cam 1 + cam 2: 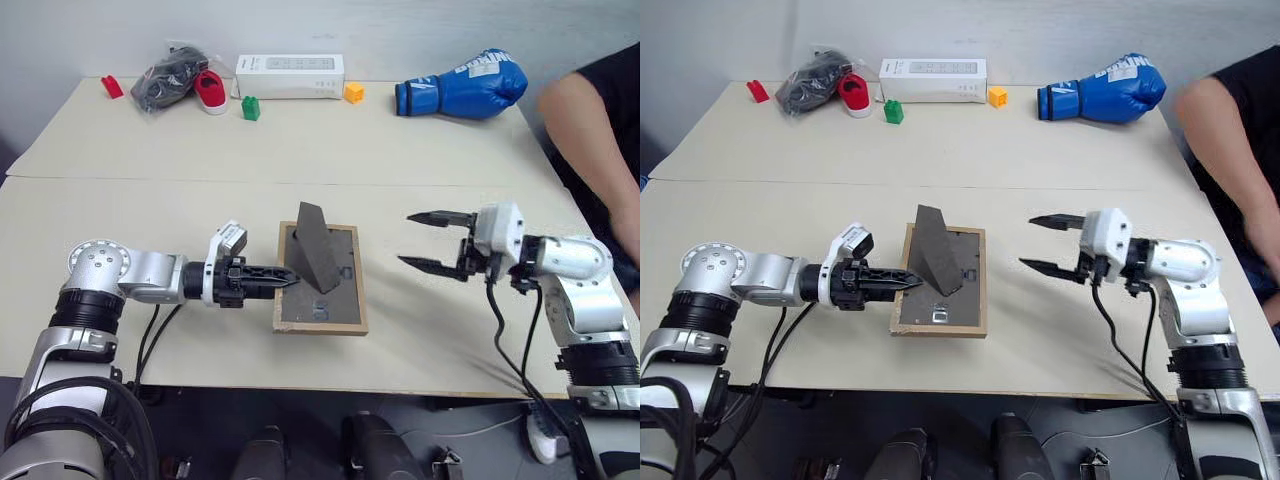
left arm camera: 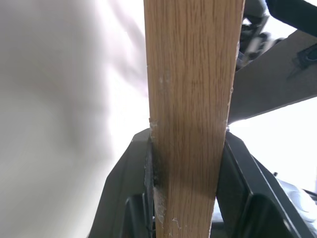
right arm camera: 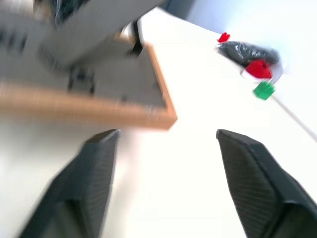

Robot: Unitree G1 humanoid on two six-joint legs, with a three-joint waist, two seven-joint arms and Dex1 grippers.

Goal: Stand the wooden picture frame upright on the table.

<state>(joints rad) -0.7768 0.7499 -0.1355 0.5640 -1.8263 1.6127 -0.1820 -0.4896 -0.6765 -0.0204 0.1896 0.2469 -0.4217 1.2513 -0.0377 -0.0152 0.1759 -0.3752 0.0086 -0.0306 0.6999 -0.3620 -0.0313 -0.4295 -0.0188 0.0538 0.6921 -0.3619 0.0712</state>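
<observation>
From the head camera, the picture frame hung face down above the middle of the table, its stand raised. At its nine o'clock the left gripper clamped the frame's edge; at three o'clock the right gripper hung spread, apart from it.

The left wrist camera showed the wooden edge pinched between black fingers.

The right wrist camera showed fingers spread.

The small rectangular picture frame has a light, matt oak-like wooden border with visible grain and a dull dark grey board back. The large cream table looks smooth and matt. At its 1 o'clock lies a glossy blue leather-like boxing glove.
</observation>
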